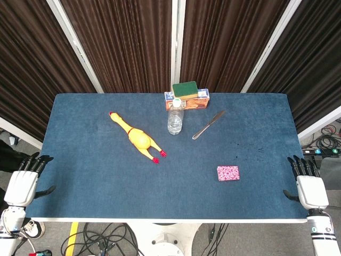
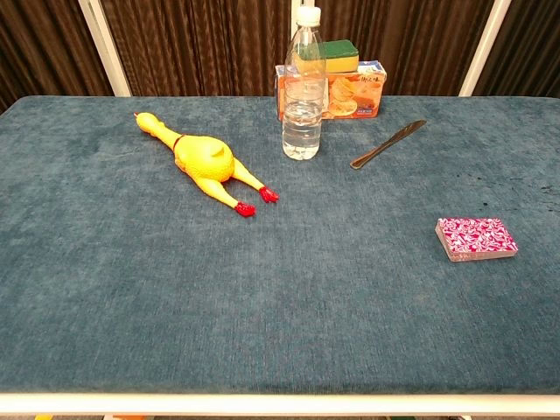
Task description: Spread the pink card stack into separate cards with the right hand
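The pink patterned card stack lies flat as one neat block on the blue table, right of centre near the front; the chest view shows the card stack at the right. My right hand hangs off the table's right front corner, fingers apart and holding nothing, well to the right of the stack. Off the left front corner is my left hand, also with fingers apart and nothing in it. Neither hand shows in the chest view.
A yellow rubber chicken lies left of centre. A clear water bottle stands mid-table, with an orange box topped by a green sponge behind it. A metal knife lies right of the bottle.
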You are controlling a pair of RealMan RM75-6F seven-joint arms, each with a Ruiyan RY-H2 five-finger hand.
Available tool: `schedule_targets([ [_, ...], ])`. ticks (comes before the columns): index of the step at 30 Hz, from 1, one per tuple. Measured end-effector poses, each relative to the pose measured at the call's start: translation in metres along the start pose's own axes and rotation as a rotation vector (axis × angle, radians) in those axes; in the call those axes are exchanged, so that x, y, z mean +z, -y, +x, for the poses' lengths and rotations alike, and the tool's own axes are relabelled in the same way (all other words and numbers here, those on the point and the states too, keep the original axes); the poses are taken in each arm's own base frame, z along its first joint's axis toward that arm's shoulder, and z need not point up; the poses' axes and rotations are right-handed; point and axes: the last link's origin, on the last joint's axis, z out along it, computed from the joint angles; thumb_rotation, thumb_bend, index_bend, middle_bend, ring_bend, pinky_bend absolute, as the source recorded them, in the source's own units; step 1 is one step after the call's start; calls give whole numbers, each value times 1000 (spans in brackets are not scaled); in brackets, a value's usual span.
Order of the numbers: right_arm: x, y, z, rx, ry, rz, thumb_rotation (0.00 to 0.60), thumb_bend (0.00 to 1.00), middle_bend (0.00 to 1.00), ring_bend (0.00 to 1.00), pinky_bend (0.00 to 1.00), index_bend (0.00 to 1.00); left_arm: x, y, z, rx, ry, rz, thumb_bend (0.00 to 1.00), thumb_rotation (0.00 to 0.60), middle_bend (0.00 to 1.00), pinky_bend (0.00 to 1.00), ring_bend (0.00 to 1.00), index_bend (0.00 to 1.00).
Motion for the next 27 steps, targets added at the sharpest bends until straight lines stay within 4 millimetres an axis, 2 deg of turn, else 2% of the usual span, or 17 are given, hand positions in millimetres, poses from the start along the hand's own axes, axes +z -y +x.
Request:
schedule_targets([
  [17,2,7,3,2,-7,22,600,67,26,0,0,0,1,-1,1,-5,-4,-2,34,600,194,179,92,192],
  [27,0,19,7,-28,-8,54,600,67,27,0,0,0,1,3,1,-11,-4,5,34,600,194,179,91,192],
])
